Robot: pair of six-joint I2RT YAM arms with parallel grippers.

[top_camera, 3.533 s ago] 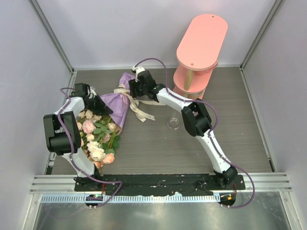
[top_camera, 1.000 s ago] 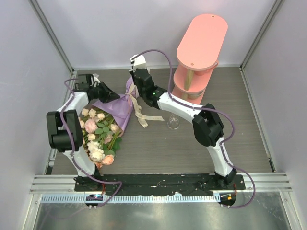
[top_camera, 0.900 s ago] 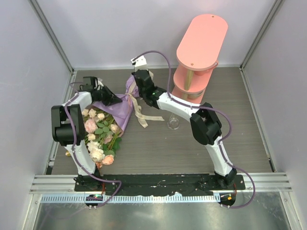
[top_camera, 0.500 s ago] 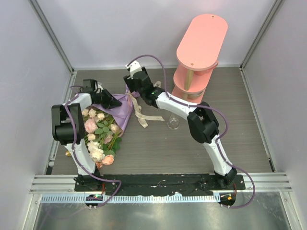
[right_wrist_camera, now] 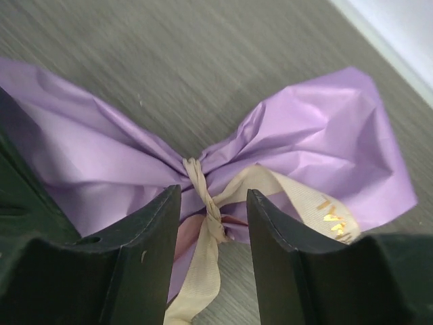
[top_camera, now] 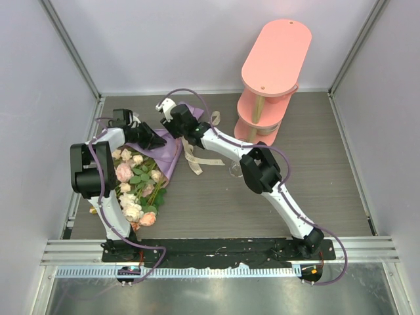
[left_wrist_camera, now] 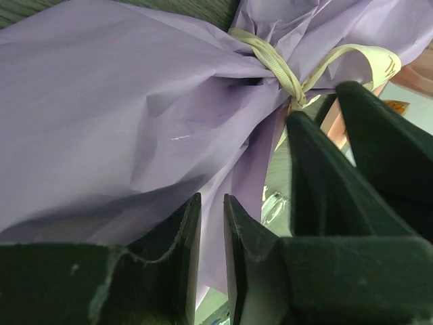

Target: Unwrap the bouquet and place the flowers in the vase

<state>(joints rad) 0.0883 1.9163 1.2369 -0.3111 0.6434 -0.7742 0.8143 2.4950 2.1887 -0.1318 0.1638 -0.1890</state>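
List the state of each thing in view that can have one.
bouquet: lying flat, wrapped
ribbon: knotted round the paper
vase: upright, no flowers in it
left gripper: jaws nearly together at the paper; grip unclear
right gripper: open, straddling the ribbon
shelf: upright

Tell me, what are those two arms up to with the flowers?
They are working on unwrapping a bouquet that lies on the table. The right hand is open, its fingers either side of the cream ribbon knot. The left hand is against the purple paper, fingers nearly together; whether it pinches the paper is unclear. The ribbon is not yet untied, the roses are all in the wrap, and the glass vase stands nearby without flowers.
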